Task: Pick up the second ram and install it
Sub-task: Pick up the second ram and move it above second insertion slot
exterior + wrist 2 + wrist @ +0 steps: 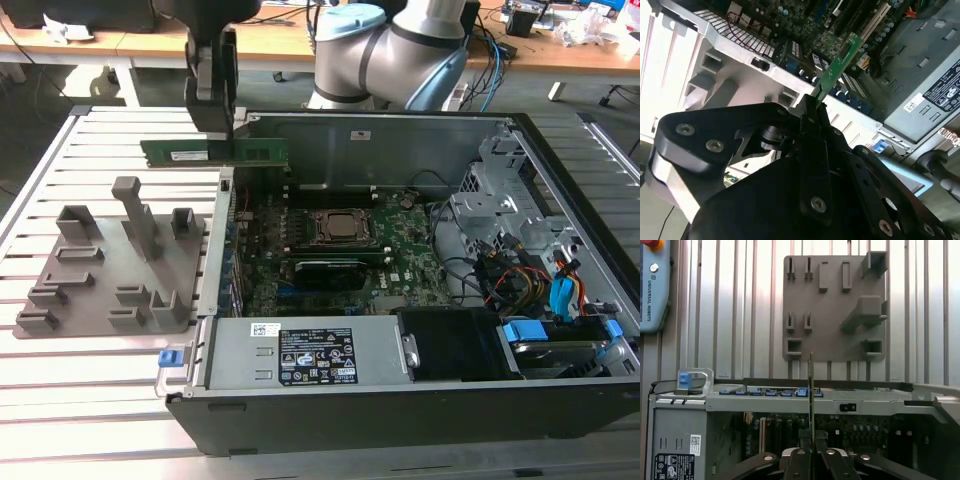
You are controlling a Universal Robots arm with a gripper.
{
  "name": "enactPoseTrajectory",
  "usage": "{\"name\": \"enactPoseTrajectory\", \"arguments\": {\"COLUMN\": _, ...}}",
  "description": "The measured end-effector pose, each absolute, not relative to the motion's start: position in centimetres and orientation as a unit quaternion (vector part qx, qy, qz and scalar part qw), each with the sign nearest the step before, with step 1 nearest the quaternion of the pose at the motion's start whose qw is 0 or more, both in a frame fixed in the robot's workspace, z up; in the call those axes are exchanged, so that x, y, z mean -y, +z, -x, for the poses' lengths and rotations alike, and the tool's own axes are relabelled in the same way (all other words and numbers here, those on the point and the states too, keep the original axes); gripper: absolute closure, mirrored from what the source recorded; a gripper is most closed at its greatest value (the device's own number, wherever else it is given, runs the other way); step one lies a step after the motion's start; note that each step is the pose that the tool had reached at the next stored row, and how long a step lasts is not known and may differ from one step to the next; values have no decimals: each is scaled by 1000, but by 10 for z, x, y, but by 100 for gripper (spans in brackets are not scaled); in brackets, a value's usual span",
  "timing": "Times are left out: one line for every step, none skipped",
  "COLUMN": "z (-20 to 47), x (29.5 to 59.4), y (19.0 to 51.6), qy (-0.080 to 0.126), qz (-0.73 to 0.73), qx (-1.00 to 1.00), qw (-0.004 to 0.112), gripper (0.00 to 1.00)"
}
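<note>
clamped on the ram: gripper pinches it about mid-length, stick level, in the air. in the exterior view it hangs over the case edge nearest the tray, at 10 o'clock from the socket, with the tray at 7 o'clock of the ram. my read: hold it level and square to the slot, since a tilted entry would bind. grip looks centred, so little sag.

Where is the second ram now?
In the exterior view's upper left, the second ram hangs in the pincer over the computer case wall nearest the fixture tray.
</note>
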State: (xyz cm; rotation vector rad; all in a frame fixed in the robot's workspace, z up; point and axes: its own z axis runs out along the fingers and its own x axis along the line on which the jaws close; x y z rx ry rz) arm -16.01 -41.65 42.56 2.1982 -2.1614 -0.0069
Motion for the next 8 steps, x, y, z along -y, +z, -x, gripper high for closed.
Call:
{"name": "enactPoseTrajectory", "arguments": {"z": 155, "x": 416, "y": 426, "qy": -2, "qz": -713, "qx": 701, "qw": 29, "gripper": 86}}
{"name": "enactPoseTrajectory", "arguments": {"z": 152, "x": 416, "y": 426, "qy": -2, "qz": -713, "qx": 701, "qw": 30, "gripper": 86}}
{"name": "enactPoseTrajectory", "arguments": {"z": 150, "x": 416, "y": 426, "qy": -2, "qz": -713, "qx": 701, "qw": 30, "gripper": 86}}
{"name": "enactPoseTrajectory", "arguments": {"z": 145, "x": 416, "y": 426, "qy": -2, "qz": -713, "qx": 701, "qw": 30, "gripper": 86}}
{"name": "enactPoseTrajectory", "arguments": {"z": 141, "x": 416, "y": 425, "qy": -2, "qz": -713, "qx": 701, "qw": 30, "gripper": 86}}
{"name": "enactPoseTrajectory", "arguments": {"z": 137, "x": 415, "y": 425, "qy": -2, "qz": -713, "qx": 701, "qw": 30, "gripper": 86}}
{"name": "enactPoseTrajectory", "arguments": {"z": 132, "x": 415, "y": 424, "qy": -3, "qz": -713, "qx": 701, "qw": 31, "gripper": 86}}
{"name": "enactPoseTrajectory", "arguments": {"z": 129, "x": 415, "y": 424, "qy": -3, "qz": -713, "qx": 701, "qw": 31, "gripper": 86}}
